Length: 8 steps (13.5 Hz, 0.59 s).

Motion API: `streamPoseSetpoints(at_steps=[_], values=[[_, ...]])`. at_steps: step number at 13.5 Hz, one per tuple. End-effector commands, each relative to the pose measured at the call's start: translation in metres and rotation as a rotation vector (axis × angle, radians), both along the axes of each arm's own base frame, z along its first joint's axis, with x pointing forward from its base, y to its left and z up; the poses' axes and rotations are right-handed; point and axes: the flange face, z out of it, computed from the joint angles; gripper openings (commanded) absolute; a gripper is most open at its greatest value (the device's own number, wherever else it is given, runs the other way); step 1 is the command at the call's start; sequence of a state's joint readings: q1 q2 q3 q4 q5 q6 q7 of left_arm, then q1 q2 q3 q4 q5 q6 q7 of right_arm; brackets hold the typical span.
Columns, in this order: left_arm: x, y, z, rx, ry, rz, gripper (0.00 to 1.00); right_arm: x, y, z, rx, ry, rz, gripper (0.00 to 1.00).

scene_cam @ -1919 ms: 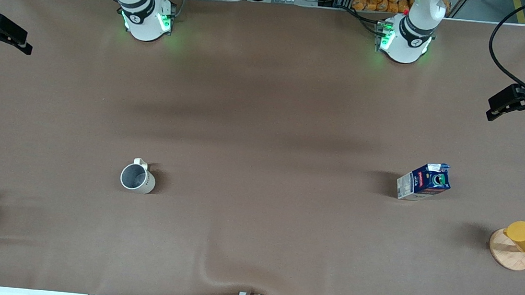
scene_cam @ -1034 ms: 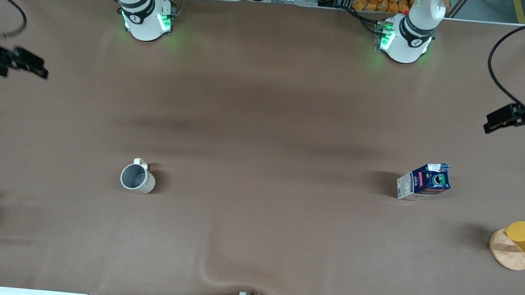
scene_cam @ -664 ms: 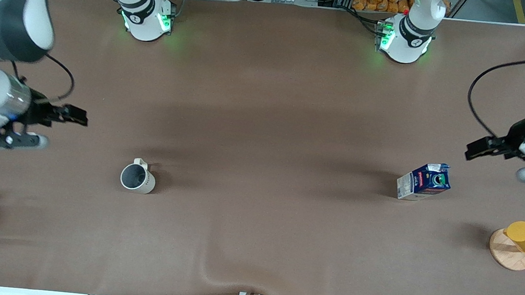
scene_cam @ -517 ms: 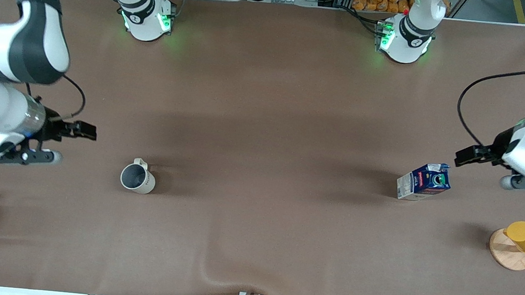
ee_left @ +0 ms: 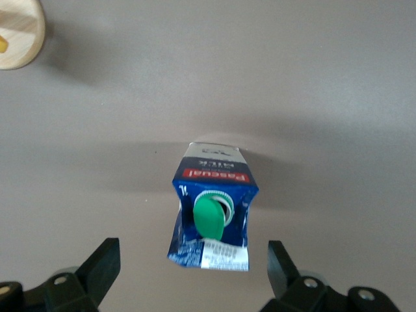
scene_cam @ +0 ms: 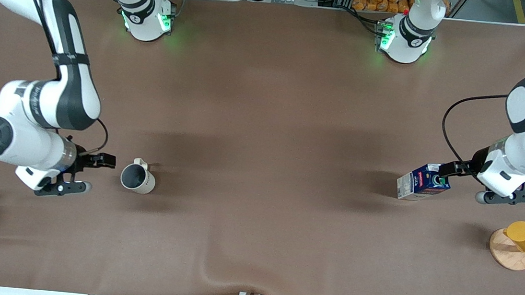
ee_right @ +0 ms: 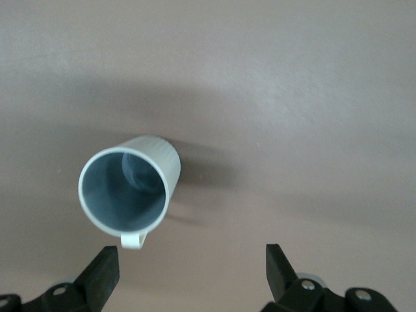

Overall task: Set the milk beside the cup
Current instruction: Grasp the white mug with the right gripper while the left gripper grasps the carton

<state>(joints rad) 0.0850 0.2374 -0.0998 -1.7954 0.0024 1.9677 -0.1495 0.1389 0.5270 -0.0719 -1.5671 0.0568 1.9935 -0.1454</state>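
1. The milk (scene_cam: 424, 182) could be knocked over if the left claw (scene_cam: 444, 170) is brought down off-centre: the carton is seen standing slightly askew in the left wrist view, so one finger might strike an edge before the other makes contact.
2. A grip taken on the sloped gable around the green cap (ee_left: 209, 216) could be expected to slip; the straight walls below look the safer hold.
3. The cup (scene_cam: 136, 178) could be nudged out of place by the right claw (scene_cam: 106, 160), which is held just beside it, toward the right arm's end of the tabletop (scene_cam: 264, 133).
4. The left claw is spread wide and empty, positioned over the milk, with the carton framed between its two fingers (ee_left: 104, 263) in the wrist view.
5. The right claw is likewise spread wide and empty, with the cup seen between its fingers.
6. The milk stands toward the left arm's end of the tabletop, well apart from the cup, so the whole carry is judged still to be made.
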Motion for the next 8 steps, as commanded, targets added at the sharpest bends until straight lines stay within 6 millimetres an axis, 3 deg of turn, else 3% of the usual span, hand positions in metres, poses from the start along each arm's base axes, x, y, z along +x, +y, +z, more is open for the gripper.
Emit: streamPoseSetpoints(at_steps=[1,6,8], values=[[0.005,0.001,-0.017,-0.02,0.006,-0.008,1.0,0.011,0.017,-0.021,0.016,-0.025,0.072,1.0],[0.007,-0.002,-0.045,-0.02,0.03,-0.001,1.0,0.008,0.042,-0.046,0.025,-0.016,0.137,1.0],[0.004,-0.006,-0.053,-0.021,0.039,-0.007,1.0,0.011,0.041,-0.055,0.023,-0.036,0.137,1.0]])
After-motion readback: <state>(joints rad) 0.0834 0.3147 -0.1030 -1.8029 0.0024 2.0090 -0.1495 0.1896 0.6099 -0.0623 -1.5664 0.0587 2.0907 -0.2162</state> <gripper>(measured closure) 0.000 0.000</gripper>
